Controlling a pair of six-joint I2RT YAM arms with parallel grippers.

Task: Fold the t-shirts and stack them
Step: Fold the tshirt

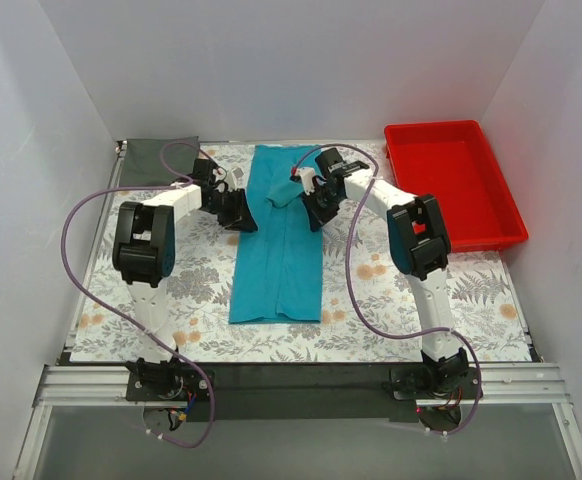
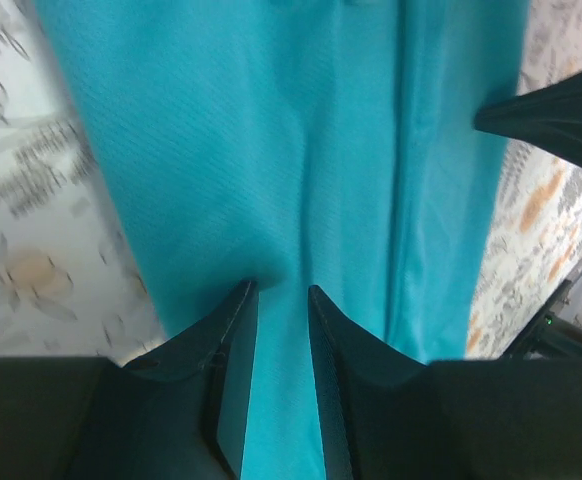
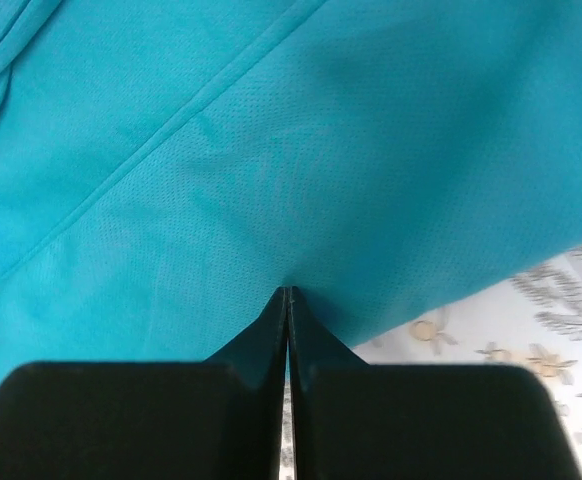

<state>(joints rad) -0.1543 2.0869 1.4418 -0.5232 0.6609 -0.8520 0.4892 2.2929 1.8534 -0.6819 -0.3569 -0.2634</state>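
While teal t-shirt (image 1: 276,260) lies at centre as long strip, crosswise folds not yet made; dark grey t-shirt (image 1: 156,160) sits folded at far-left corner, awaiting stack; right gripper (image 3: 288,292) jaws together, near strip's edge; left gripper (image 2: 282,288) jaws narrowly apart astride cloth, grip unclear.

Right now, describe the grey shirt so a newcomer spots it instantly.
Start at the floral table cloth and go to its far left corner, opposite the red tray. The dark grey t-shirt lies there as a flat rectangle, unlike the long teal t-shirt stretched down the middle.
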